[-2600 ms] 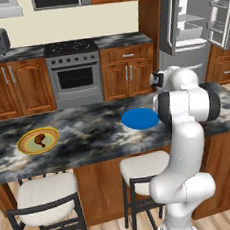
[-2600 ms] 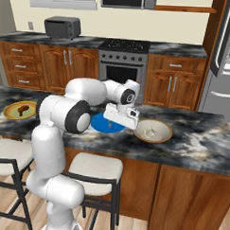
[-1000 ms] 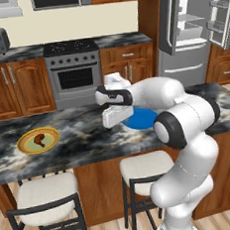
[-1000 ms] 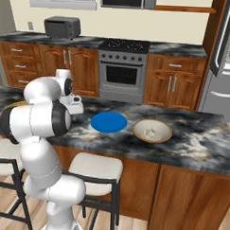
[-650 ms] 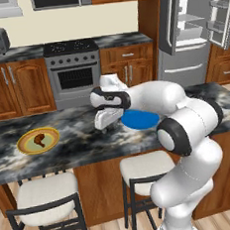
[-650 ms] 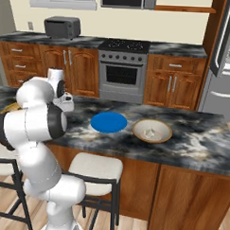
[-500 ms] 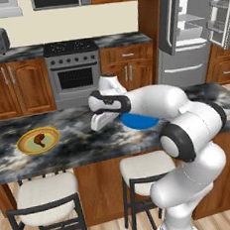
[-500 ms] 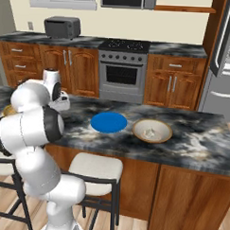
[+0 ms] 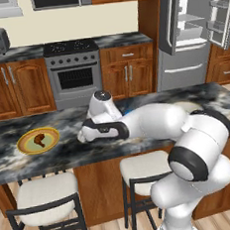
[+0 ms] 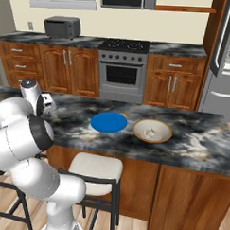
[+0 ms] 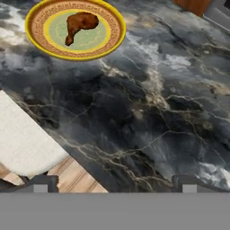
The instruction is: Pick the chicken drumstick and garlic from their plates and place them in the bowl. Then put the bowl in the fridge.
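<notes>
The chicken drumstick (image 11: 80, 24) lies on the yellow-rimmed plate (image 11: 45, 42), at the left of the island counter (image 9: 70, 151). The drumstick (image 9: 39, 139) and its plate (image 9: 25, 145) sit a short way left of my gripper (image 9: 83, 137). My gripper (image 11: 115, 185) hovers open over bare counter short of the plate, fingertips (image 11: 42, 183) wide apart with nothing between them. The blue plate (image 10: 109, 122) is bare. Beside it the tan bowl (image 10: 160, 126) holds the off-white garlic (image 10: 149, 133). The fridge (image 9: 189, 35) stands open at the back right.
Two cushioned stools (image 9: 47, 190) (image 9: 142, 166) stand against the counter's near edge. A stove (image 9: 74, 71) and wooden cabinets (image 9: 15, 89) line the back wall, with a toaster oven (image 10: 62, 27) on the rear counter.
The arm has swung left along the counter, away from the blue plate towards the yellow plate. The gripper stayed open. Plates, bowl and food have not moved.
</notes>
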Robot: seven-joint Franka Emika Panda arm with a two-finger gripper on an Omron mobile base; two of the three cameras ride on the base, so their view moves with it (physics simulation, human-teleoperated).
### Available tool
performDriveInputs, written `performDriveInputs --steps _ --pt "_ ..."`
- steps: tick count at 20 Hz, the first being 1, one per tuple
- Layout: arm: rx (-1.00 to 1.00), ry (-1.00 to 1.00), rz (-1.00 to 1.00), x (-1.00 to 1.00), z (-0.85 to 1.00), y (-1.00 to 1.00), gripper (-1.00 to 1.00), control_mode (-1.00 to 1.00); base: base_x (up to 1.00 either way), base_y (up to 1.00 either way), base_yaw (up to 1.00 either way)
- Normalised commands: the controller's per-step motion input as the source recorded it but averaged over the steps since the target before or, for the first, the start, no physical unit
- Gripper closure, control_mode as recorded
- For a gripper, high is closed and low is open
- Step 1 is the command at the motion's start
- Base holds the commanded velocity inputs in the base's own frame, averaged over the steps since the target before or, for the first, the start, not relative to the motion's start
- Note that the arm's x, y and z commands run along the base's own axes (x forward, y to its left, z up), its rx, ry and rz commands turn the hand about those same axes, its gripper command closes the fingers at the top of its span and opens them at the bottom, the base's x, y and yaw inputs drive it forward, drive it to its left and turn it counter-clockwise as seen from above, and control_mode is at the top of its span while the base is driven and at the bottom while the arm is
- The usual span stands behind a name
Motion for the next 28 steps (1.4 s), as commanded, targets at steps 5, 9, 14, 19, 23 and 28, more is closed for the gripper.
performDriveInputs --steps 5,9,14,19,23,28 --pt "0.21 0.11 -0.03 0.0 0.34 0.49 -1.0 -1.0 0.0 0.0 0.0" --pt "0.25 0.01 -0.05 0.0 0.19 0.54 -1.0 -1.0 0.0 0.0 0.0" --pt "0.07 0.0 -0.05 0.05 0.0 0.58 -1.0 -1.0 0.0 0.0 0.0" --pt "-0.08 -0.02 -0.03 0.18 -0.01 0.6 -1.0 -1.0 0.0 0.0 0.0" --pt "-0.11 0.05 -0.04 0.33 0.0 0.51 -1.0 -1.0 0.0 0.0 0.0" --pt "-0.05 0.18 -0.01 0.33 0.0 0.38 -1.0 -1.0 0.0 0.0 0.0"
